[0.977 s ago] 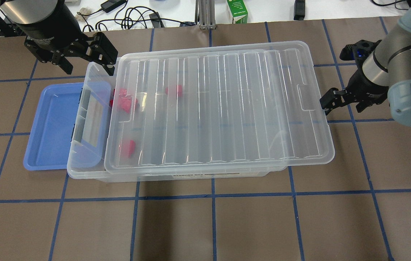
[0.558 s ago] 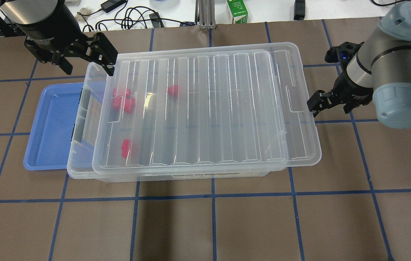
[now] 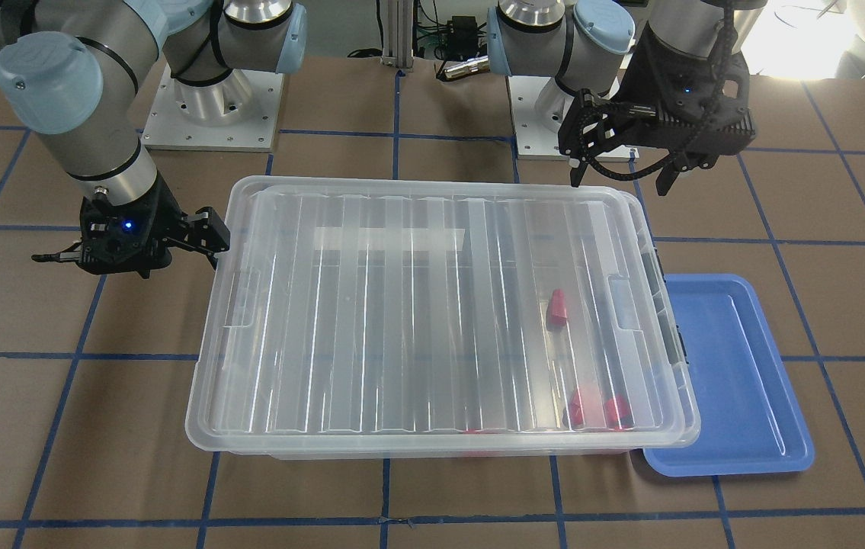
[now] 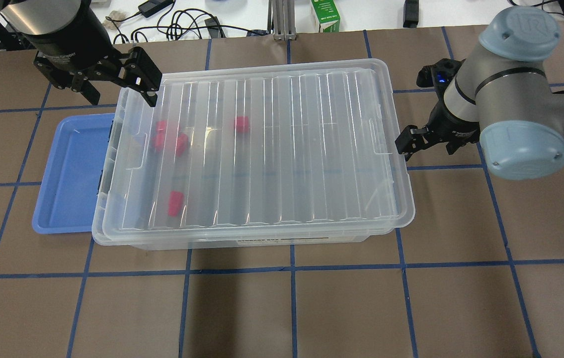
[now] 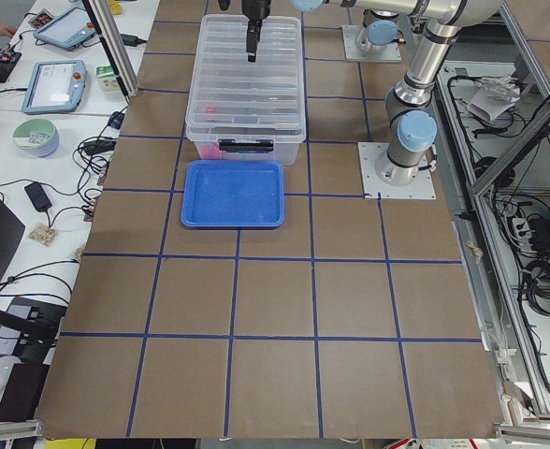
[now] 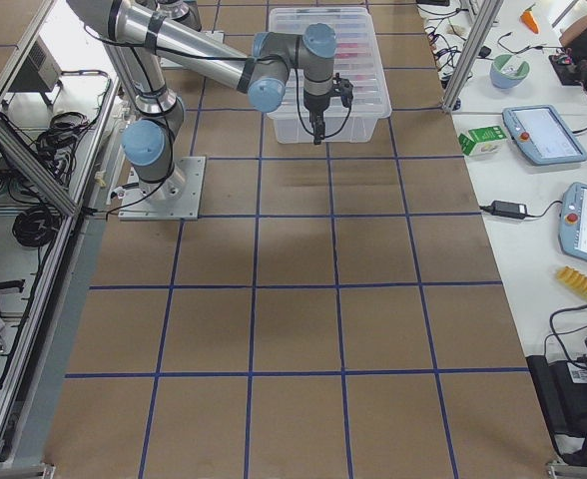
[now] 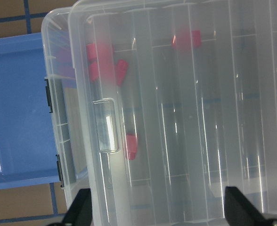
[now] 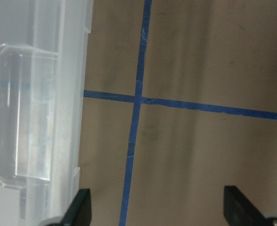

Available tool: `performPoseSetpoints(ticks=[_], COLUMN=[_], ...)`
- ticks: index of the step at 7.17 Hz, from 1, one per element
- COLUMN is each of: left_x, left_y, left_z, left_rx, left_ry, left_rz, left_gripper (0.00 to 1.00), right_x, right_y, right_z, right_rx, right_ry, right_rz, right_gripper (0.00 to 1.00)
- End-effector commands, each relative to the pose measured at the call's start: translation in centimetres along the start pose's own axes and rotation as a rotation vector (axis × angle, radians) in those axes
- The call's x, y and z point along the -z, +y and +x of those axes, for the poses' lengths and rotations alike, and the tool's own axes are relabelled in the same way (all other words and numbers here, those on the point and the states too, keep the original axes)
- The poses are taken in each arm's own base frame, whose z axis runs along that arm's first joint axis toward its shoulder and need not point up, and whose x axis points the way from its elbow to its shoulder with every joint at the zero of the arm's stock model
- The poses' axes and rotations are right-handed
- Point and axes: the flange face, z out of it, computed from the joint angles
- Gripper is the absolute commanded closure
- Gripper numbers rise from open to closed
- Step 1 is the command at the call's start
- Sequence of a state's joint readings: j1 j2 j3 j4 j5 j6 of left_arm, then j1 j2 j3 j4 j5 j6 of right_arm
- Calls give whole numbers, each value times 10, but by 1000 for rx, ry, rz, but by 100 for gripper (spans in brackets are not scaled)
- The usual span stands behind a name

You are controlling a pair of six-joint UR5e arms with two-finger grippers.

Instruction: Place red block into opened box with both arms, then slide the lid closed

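Observation:
The clear box [image 4: 262,241] stands mid-table. The ribbed lid [image 4: 286,149] lies over nearly all of it, overhanging the right end a little. Several red pieces lie inside near the left end, blurred through the lid. The lone one at the far side looks like the red block [image 4: 241,124] [image 7: 185,38]. My right gripper [image 4: 428,144] [image 3: 127,254] is open, one finger at the lid's right short edge [image 8: 77,141]. My left gripper [image 4: 120,92] [image 3: 620,183] hangs open above the box's far left corner, holding nothing.
An empty blue tray [image 4: 65,169] [image 3: 733,366] lies against the box's left end, partly under it. A green carton [image 4: 325,15] and cables sit beyond the table's far edge. Bare brown table with blue tape lines lies in front of the box.
The lid has slid left over the box, covering the gap at the left end. My right gripper moved left with it. The left gripper has stayed in place.

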State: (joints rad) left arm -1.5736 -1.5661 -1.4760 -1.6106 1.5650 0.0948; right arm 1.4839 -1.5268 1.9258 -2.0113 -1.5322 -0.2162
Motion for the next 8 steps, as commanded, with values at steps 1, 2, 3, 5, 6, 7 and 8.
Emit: performPoseSetpoints(ticks=[1, 2, 3, 5, 6, 7, 8], left_x=[0, -5, -7, -5, -5, -7, -7], left_y=[5, 7, 5, 6, 6, 5, 5], left_z=[1, 1, 1, 1, 1, 1, 1], left_rx=[-1, 0, 0, 0, 0, 0, 0], left_ry=[2, 3, 8, 6, 6, 6, 6], left_rz=[-17, -27, -28, -25, -25, -28, -29], left_gripper=[0, 0, 0, 0, 0, 0, 0], right_x=[1, 13, 38, 119, 154, 166, 171], right_y=[-3, -9, -15, -9, -2, -1, -3], right_z=[1, 4, 5, -6, -12, -27, -45], right_rx=[12, 9, 7, -14, -22, -24, -45], right_ry=[15, 24, 35, 22, 14, 3, 12], right_rz=[3, 21, 48, 3, -20, -19, -5], right_gripper=[0, 0, 0, 0, 0, 0, 0])
